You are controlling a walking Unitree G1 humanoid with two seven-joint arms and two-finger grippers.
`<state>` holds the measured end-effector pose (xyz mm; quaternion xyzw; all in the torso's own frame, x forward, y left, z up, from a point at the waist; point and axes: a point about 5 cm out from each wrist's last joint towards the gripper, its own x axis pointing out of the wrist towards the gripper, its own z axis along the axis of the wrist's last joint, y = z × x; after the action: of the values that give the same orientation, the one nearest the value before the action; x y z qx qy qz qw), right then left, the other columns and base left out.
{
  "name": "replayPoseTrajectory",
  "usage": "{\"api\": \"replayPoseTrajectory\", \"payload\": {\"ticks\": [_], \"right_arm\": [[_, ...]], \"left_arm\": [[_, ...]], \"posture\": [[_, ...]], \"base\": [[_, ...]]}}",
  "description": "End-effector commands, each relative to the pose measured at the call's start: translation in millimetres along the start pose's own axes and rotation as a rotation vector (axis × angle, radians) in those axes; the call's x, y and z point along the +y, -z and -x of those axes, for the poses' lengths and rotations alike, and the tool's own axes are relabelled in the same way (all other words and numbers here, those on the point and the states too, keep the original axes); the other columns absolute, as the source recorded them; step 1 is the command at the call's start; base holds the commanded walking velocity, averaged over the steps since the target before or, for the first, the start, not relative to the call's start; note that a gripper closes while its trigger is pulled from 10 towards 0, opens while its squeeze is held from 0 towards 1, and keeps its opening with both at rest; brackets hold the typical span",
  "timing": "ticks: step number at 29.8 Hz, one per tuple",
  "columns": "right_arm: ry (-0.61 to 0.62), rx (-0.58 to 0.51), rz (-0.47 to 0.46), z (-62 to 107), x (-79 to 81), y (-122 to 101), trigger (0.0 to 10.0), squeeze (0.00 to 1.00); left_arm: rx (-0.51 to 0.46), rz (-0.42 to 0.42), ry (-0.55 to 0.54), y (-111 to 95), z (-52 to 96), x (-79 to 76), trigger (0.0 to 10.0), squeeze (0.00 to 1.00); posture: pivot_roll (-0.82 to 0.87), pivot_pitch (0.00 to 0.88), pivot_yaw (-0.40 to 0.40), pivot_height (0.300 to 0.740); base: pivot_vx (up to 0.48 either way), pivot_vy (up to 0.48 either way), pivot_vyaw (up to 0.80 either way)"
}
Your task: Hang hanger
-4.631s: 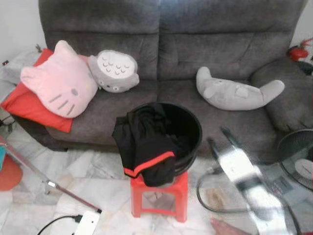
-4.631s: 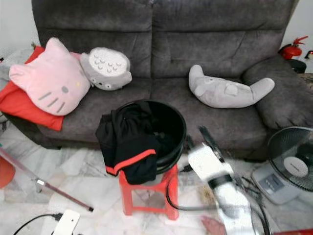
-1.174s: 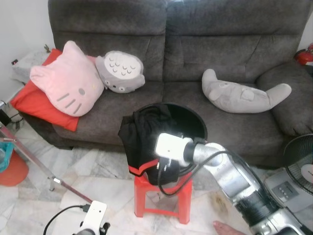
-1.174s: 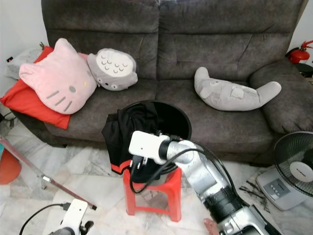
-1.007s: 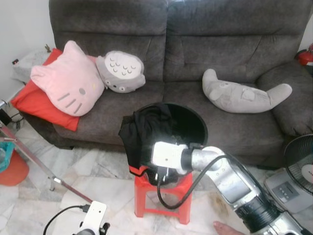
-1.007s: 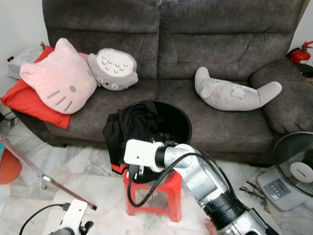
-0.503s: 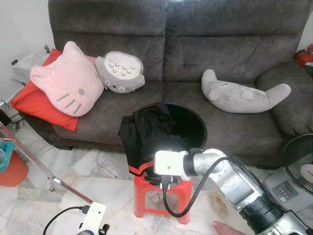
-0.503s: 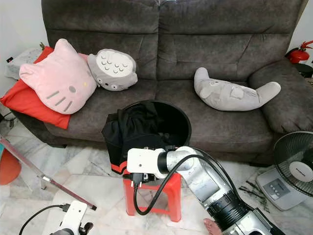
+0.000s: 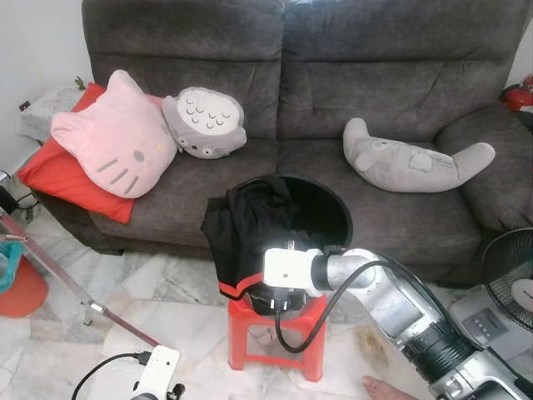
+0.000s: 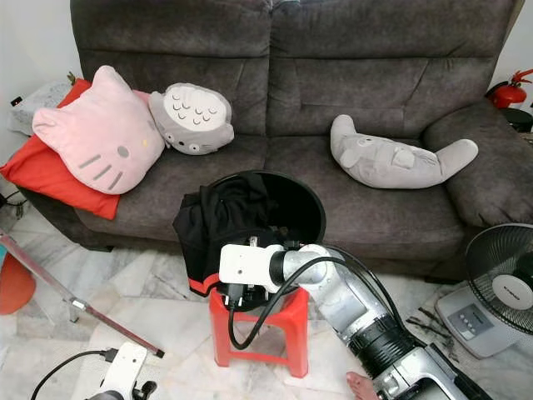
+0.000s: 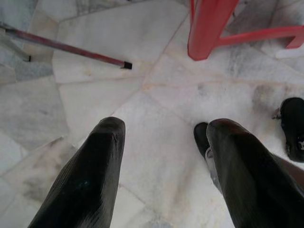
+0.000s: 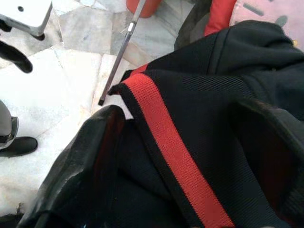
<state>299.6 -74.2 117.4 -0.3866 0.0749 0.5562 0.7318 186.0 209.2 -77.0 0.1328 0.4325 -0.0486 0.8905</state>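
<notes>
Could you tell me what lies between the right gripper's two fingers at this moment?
In the right wrist view, the black garment with its red hem band lies between the open right gripper.

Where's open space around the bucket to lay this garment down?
Bare sofa seat lies between the pink cat cushion and the black bucket; more beside the grey seal plush. The floor left of the red stool is open. The bucket rim is crowded: black garment, right pincer.
</notes>
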Motion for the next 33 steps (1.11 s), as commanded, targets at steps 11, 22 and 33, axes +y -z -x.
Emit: {"api": "replayPoseTrajectory", "payload": {"ticks": [11,22,33], "right_arm": [[0.037,-0.030,0.020,-3.6,-3.6,-3.9,10.0,0.00],[0.090,-0.011,0.034,-5.7,-6.3,0.3,10.0,0.00],[0.214,-0.046,0.079,-7.2,-16.9,-8.6,10.0,0.00]], "left_arm": [[0.019,0.009,-0.005,6.5,1.5,-0.1,10.0,0.00],[0.025,0.006,0.002,7.1,0.8,-9.9,10.0,0.00],[0.031,0.006,-0.001,8.6,1.2,-7.8,10.0,0.00]], "posture": [[-0.05,0.000,0.042,0.740],[-0.05,0.000,0.040,0.740],[-0.06,0.000,0.039,0.740]], "base": [[0.000,0.000,0.00],[0.000,0.000,0.00],[0.000,0.000,0.00]]}}
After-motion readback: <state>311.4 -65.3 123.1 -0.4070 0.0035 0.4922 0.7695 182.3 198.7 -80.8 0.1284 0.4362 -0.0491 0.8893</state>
